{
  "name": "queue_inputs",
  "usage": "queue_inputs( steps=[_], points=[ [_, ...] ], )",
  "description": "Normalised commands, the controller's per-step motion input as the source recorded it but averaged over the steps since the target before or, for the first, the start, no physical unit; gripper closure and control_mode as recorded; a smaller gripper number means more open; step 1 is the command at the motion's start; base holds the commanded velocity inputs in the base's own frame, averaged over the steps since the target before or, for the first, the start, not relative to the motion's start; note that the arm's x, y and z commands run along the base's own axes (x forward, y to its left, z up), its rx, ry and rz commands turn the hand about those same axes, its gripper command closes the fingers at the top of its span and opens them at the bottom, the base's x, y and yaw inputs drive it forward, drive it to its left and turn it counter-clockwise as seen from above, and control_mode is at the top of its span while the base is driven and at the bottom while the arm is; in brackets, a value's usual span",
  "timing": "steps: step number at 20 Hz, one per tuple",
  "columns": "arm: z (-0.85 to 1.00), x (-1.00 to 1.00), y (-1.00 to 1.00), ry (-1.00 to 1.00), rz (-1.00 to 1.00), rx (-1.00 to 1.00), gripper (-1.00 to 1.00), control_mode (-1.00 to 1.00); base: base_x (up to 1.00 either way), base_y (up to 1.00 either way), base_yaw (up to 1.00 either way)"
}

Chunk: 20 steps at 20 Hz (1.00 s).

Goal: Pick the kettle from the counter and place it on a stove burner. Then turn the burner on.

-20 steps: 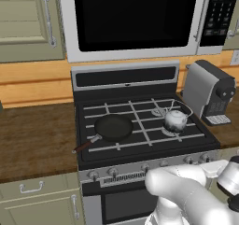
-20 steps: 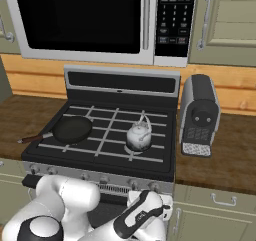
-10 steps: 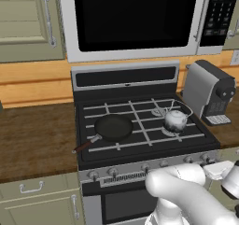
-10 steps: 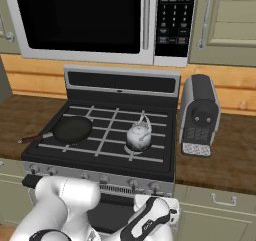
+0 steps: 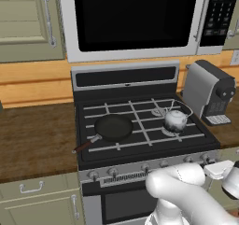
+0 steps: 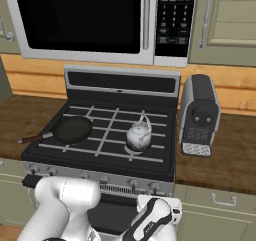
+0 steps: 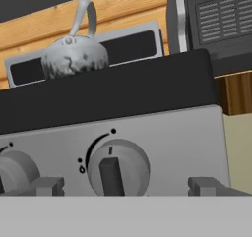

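1. The gripper (image 7: 127, 186) hangs low in front of the stove's silver control panel (image 7: 162, 133), its two dark fingertips (image 7: 48, 186) spread as wide as they go and holding nothing.
2. Between the open jaws sits a round grey knob (image 7: 117, 166) with a dark raised bar pointing straight up; neither fingertip touches it, one standing off to each side.
3. A second knob (image 7: 14, 172) shows partly beyond the left-hand fingertip.
4. Above the jaws and a little left, past the black front edge of the cooktop, the kettle (image 7: 74, 54) stands upright, shiny silver with its thin arched handle raised.
5. From the base cameras, the kettle (image 5: 175, 119) rests on the black grates over the stove burner (image 5: 169, 131) at the front right of the stove, well beyond and above the gripper.
6. A black frying pan (image 5: 112, 127) lies on the grates left of the kettle, apart from it.
7. A silver coffee machine (image 6: 199, 116) stands on the wood-grain counter (image 6: 227, 157), just right of the stove.
8. A microwave (image 6: 95, 20) hangs above.
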Motion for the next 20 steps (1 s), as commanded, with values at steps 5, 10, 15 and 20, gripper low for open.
queue_inputs(
  steps=[5,10,15,20],
  points=[
    [0.0,0.0,0.08,0.0,0.0,0.0,-1.0,-1.0,0.0,0.0,0.0],
    [0.0,0.02,0.0,0.0,0.0,0.0,-1.0,-1.0,0.0,0.0,0.0],
    [0.0,0.05,0.0,0.0,0.0,0.0,-1.0,-1.0,0.0,0.0,0.0],
    [0.01,0.2,0.0,0.0,0.0,0.0,-1.0,-1.0,0.0,0.0,0.0]
  ],
)
